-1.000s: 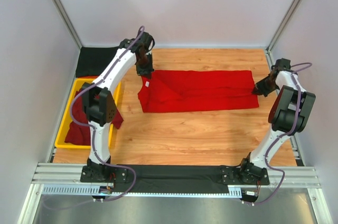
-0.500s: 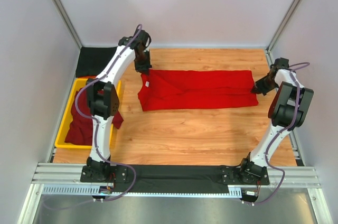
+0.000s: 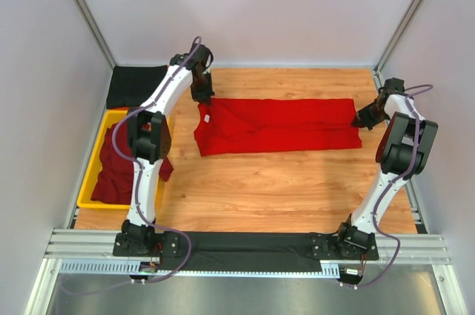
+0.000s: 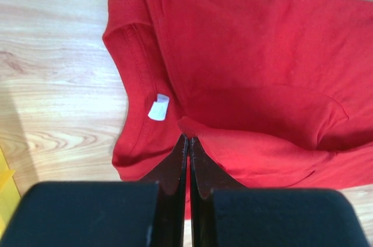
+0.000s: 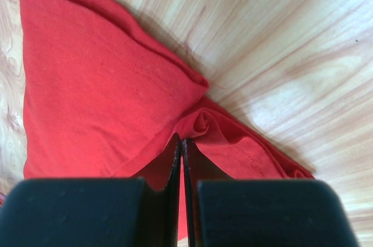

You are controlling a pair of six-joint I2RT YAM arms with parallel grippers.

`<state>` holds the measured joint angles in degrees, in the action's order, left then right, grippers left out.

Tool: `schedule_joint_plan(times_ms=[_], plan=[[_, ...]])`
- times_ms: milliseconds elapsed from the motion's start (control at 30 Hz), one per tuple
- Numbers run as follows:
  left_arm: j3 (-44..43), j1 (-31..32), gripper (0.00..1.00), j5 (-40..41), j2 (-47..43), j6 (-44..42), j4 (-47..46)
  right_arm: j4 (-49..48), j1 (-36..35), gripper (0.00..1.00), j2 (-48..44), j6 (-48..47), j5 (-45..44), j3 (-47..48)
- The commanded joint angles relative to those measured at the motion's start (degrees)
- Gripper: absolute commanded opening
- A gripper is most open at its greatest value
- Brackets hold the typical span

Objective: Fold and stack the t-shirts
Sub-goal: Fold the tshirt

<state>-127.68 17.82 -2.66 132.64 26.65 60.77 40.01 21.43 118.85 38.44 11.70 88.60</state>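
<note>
A bright red t-shirt (image 3: 278,125) lies folded lengthwise in a long band across the far middle of the table, collar end to the left. In the left wrist view its white neck label (image 4: 158,107) shows beside the collar. My left gripper (image 4: 189,137) is shut on a pinched fold of the red t-shirt (image 4: 262,84) just right of that label; from above, the left gripper (image 3: 202,98) is at the shirt's left end. My right gripper (image 5: 182,137) is shut on a bunched fold of the red t-shirt (image 5: 99,84) near its hem corner, and the right gripper (image 3: 362,119) is at the right end.
A yellow tray (image 3: 89,178) stands at the left edge with dark maroon t-shirts (image 3: 111,174) heaped in it, one hanging over its right side. A black t-shirt (image 3: 135,86) lies flat in the far left corner. Grey walls close the table at the back and sides.
Both grippers have shifted slightly toward the far wall, still pinching the shirt's two ends. The red t-shirt has barely moved.
</note>
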Motion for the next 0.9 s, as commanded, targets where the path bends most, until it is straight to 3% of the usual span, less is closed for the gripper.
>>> schedule_joint_plan(times_ms=[0, 267, 400, 467, 500, 567, 600, 667, 700, 867], plan=[[-2.1, -0.9, 0.0, 0.3, 0.4, -0.6, -3.1, -1.3, -0.2, 0.0, 1.9, 1.1, 0.6, 2.9], [-3.0, -1.4, 0.0, -0.2, 1.8, -1.4, -6.9, -1.5, -0.2, 0.0, 3.1, 0.9, 0.0, 4.1], [-3.5, -1.7, 0.01, -1.9, 3.0, -1.0, -7.7, -1.7, -0.3, 0.09, 3.5, 0.5, 0.3, 5.2], [-3.5, -1.7, 0.07, -2.3, 3.2, -0.9, -7.6, -2.2, -0.3, 0.16, 2.8, 0.1, 1.3, 5.4], [-3.5, -1.7, 0.16, -2.4, 3.2, -0.8, -7.2, -2.8, -0.5, 0.23, 2.3, -0.3, 2.1, 5.4], [-3.5, -1.7, 0.24, -1.6, 1.9, -0.7, -6.5, -2.8, -0.6, 0.3, 1.0, -0.6, 2.0, 5.1], [-3.3, -1.7, 0.34, -0.9, 1.2, -0.7, -5.7, -2.4, -0.9, 0.35, -0.8, -0.8, 1.3, 4.7], [-3.1, -1.7, 0.39, 1.5, -1.4, -0.6, -4.8, -1.6, -1.0, 0.38, -2.7, -0.9, 0.5, 3.7], [-2.8, -1.7, 0.48, 2.2, -2.5, -0.7, -3.7, 0.2, -1.0, 0.4, -4.5, -0.9, -0.5, 3.4], [6.0, -1.5, 0.54, 2.3, -12.3, -0.6, -3.0, 2.4, -1.1, 0.41, -9.9, -1.6, -2.7, -3.7]])
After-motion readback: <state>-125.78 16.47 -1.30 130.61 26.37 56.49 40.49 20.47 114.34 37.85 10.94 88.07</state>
